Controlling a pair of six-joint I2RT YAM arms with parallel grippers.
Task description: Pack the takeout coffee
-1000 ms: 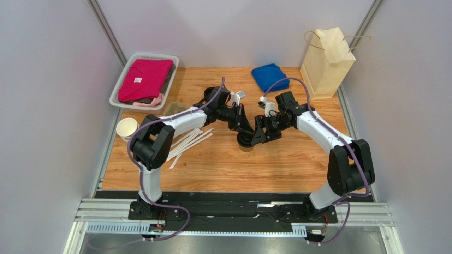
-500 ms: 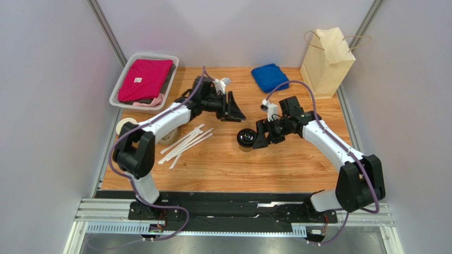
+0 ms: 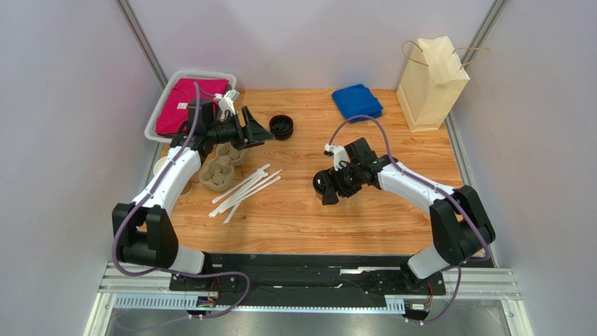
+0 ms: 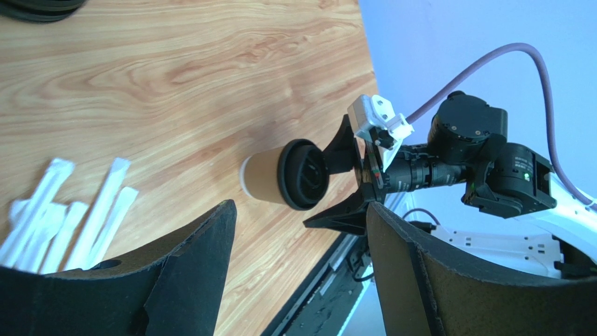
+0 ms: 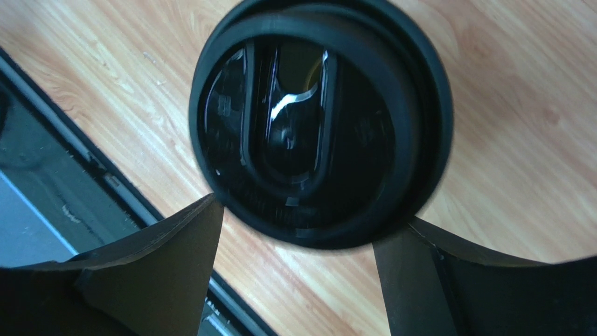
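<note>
The left gripper has swung away, jaws wide and empty, leaving the lidded coffee upright on the table between the right gripper's spread, unclamped jaws, so the cup carrier looks next

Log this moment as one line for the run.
coffee cup: lidded, upright | left gripper: open, empty | right gripper: open, at cup

Walls: plain pale lilac-grey wall panels close in the left, far and right sides
Corner posts: slim grey metal uprights stand at the two far corners
Table: light wood-grain tabletop spans from wall to wall
Near edge: a black strip, then silver aluminium rails running left to right
Nearest band: dark grey surface
Light: soft and even, with faint shadows
</note>
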